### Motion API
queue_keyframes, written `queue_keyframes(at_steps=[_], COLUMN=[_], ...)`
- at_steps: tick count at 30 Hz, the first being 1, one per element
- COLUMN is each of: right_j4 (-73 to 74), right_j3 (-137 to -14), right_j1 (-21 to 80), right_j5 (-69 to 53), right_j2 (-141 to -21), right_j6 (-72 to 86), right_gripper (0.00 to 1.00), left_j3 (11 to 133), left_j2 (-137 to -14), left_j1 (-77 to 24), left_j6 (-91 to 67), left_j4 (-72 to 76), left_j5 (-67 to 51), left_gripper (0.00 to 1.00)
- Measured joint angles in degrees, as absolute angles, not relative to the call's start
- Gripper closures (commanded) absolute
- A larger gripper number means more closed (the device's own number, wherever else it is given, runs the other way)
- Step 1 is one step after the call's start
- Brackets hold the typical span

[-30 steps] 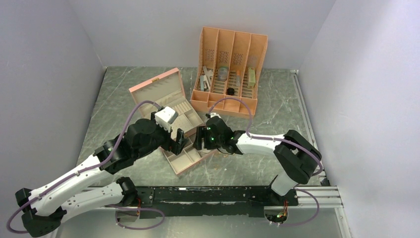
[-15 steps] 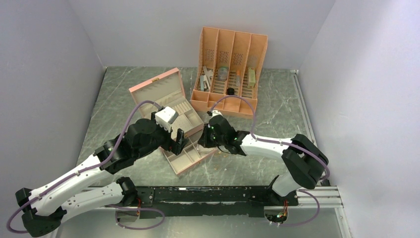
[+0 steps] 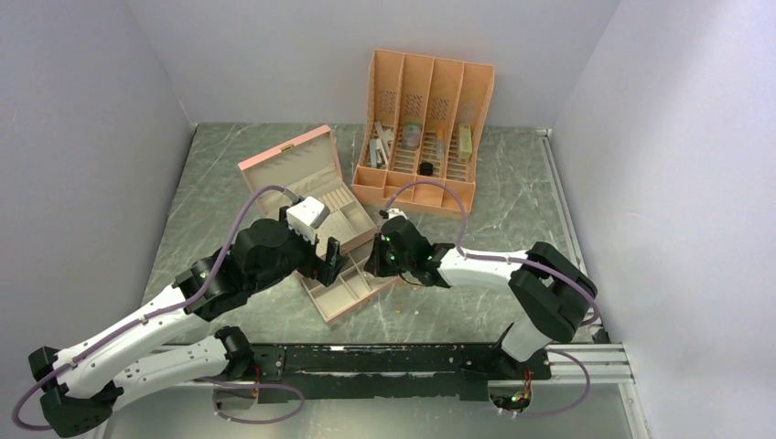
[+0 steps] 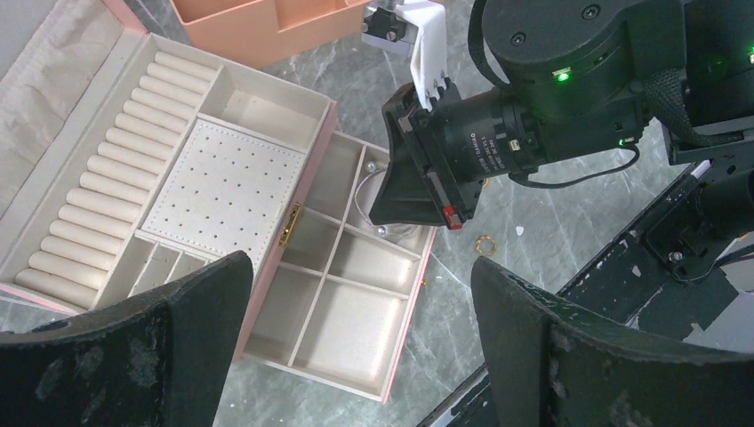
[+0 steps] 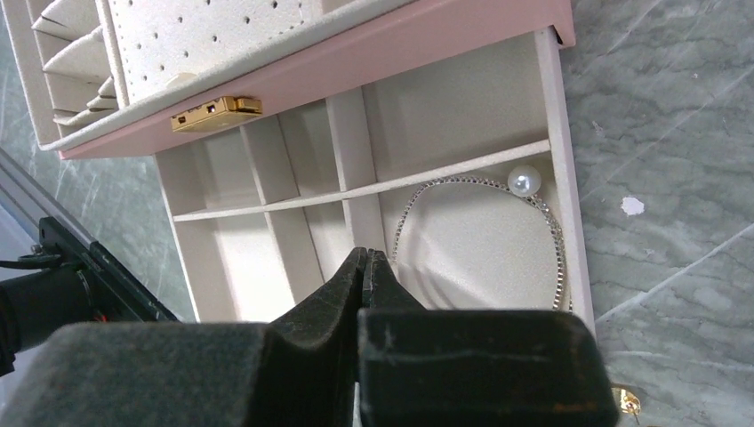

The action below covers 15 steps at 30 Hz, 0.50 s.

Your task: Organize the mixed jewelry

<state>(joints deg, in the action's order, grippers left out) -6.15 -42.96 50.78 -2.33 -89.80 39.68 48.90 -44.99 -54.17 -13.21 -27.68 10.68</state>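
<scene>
Though the pink jewelry box point(image 3: 302, 174) stands open on the table point(image 3: 512, 201) in the top view, its drawer point(image 3: 352, 291) pulled out toward the arms, a few gold specks point(image 3: 400, 309) lie loose on the marble just right of that drawer. I therefore judge the sorting barely begun. The left gripper point(image 3: 329, 261) and right gripper point(image 3: 373, 263) both hang over the drawer, well apart from the orange slotted organizer point(image 3: 425, 128) at the back. From the left wrist, the left gripper point(image 4: 360, 276) has its jaws wide apart with nothing between them. The ring rolls point(image 4: 116, 178) and perforated earring panel point(image 4: 222, 187) below look bare, and a gold ring point(image 4: 485, 242) sits on the table just outside the drawer's right wall, near the right arm's fingertips. From the right wrist, the right gripper point(image 5: 364, 260) has its jaws pressed together, nothing visible between them, with the tips over a divider beside the compartment where a pearl chain point(image 5: 525, 181) lies. The other compartments in view look empty, and 1 gold piece point(image 5: 627, 400) shows on the marble at the lower edge. By my reading 1 item is placed, and the small gold items remain to be lifted in.
</scene>
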Motion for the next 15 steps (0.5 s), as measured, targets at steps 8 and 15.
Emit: queue_keyframes(at_steps=[8, 15], right_j4=[-6.3, -7.5], right_j3=[-41.9, -41.2], right_j1=[51.2, 51.5], right_j5=[-2.4, -2.8], right_j2=[-90.0, -91.1], right_j6=[40.3, 41.1], right_gripper=[1.00, 1.00], left_j3=[48.9, 48.9], left_j2=[-45.0, -45.0], left_j1=[-54.2, -54.2], left_j6=[-13.2, -13.2], left_j4=[-27.7, -27.7], left_j5=[10.7, 10.7], left_gripper=[0.03, 0.03])
